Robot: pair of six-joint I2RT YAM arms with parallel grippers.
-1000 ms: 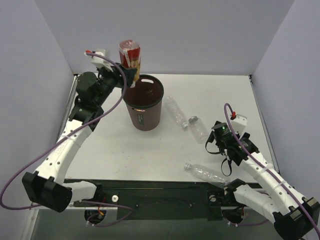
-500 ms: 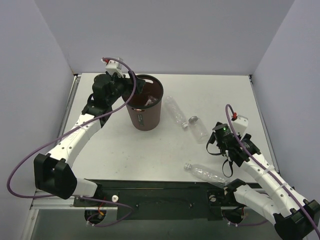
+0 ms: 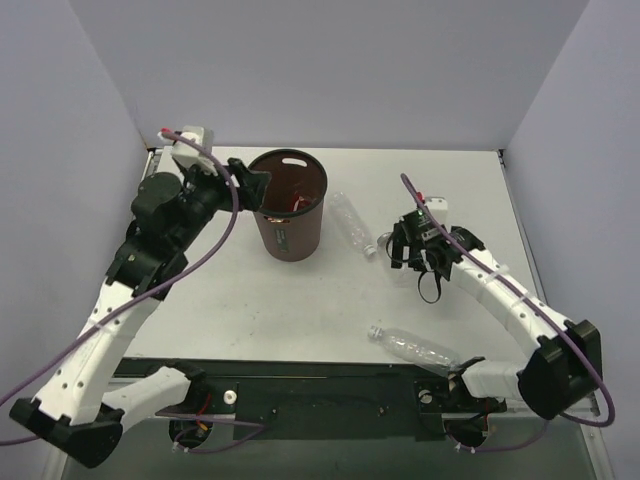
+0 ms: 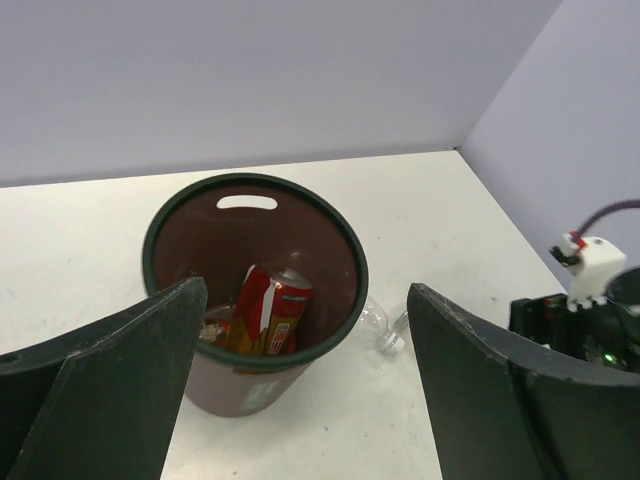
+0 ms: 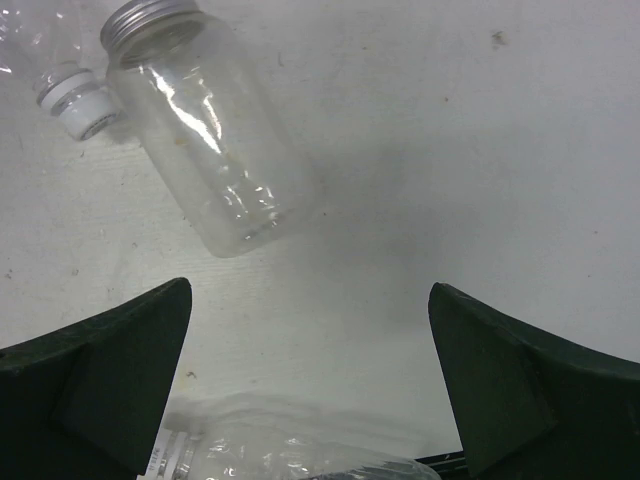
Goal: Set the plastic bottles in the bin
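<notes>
The dark brown bin (image 3: pixel 288 212) stands at the table's back left and shows large in the left wrist view (image 4: pixel 250 180). A red-labelled container (image 4: pixel 268 310) lies inside it. My left gripper (image 3: pixel 250 186) (image 4: pixel 305 295) is open and empty, just left of the bin's rim. A long clear bottle (image 3: pixel 352 222) (image 4: pixel 378 322) lies right of the bin. My right gripper (image 3: pixel 413 252) (image 5: pixel 308 290) is open and empty above a short clear bottle with a metal lid (image 5: pixel 215 150). Another long clear bottle (image 3: pixel 415 347) (image 5: pixel 290 462) lies near the front edge.
Grey walls close the table at the back and both sides. A black rail (image 3: pixel 320 375) runs along the front edge by the arm bases. The long bottle's white cap (image 5: pixel 72 95) lies next to the short bottle's lid.
My left gripper let the red-labelled container fall into the bin and drew back to the left. My right gripper moved left and toward the back of the table, over the short bottle.
</notes>
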